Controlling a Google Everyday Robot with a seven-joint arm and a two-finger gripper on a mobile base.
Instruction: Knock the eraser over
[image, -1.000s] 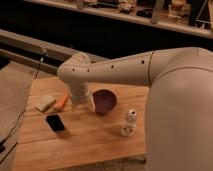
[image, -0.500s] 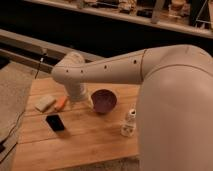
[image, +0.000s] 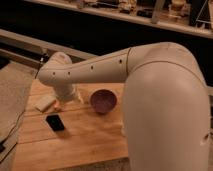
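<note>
A: What do we label on the wooden table (image: 90, 142)?

B: We label (a) a dark purple bowl (image: 103, 100), upright near the table's middle, and (b) a pale beige block (image: 45, 103), lying flat near the left edge. Just right of the block we see (c) an orange stick (image: 57, 106), only partly visible.

A: And beyond the table?

B: We note a metal rail (image: 27, 42) running along the far side and, above it, a long shelf (image: 150, 20) whose contents we cannot identify.

Cream-white dark-dotted arm (image: 105, 66); pale end effector (image: 68, 97) at its lower tip.
</note>
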